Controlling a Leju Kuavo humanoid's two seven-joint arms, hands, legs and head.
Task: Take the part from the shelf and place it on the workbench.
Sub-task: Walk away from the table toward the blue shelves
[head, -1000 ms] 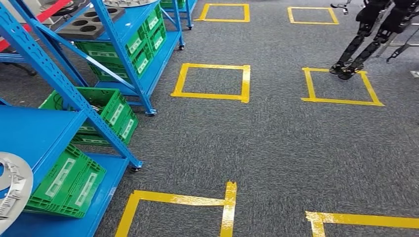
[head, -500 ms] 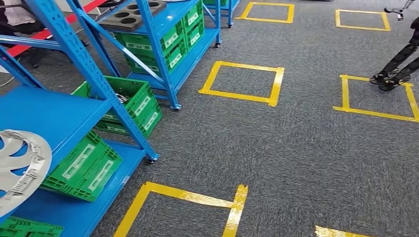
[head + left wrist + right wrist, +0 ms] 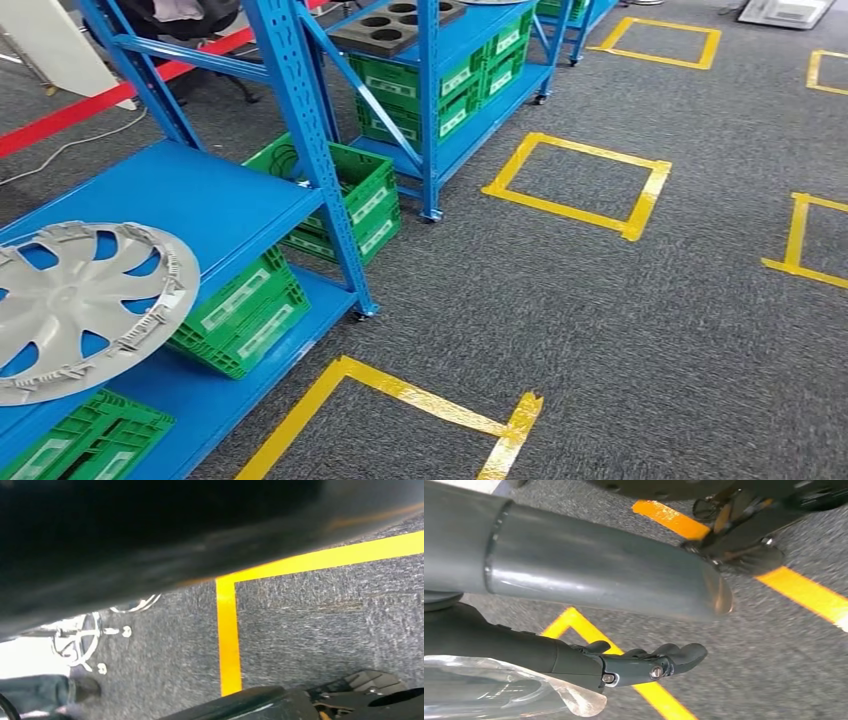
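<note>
Hubcap (image 3: 80,300) on shelf (image 3: 215,205) — head view

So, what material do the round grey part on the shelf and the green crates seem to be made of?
The wheel cover looks like moulded plastic with a matt silver-grey finish: thin spokes, small clips along its rim. It doesn't look like painted metal. The green crates look like rigid plastic: ribbed, lattice walls, a slight sheen.

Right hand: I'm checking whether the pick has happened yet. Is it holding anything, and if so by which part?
Nothing is held. The right hand hangs over the carpet with nothing in its fingers, and the wheel cover lies on the blue shelf.
</note>
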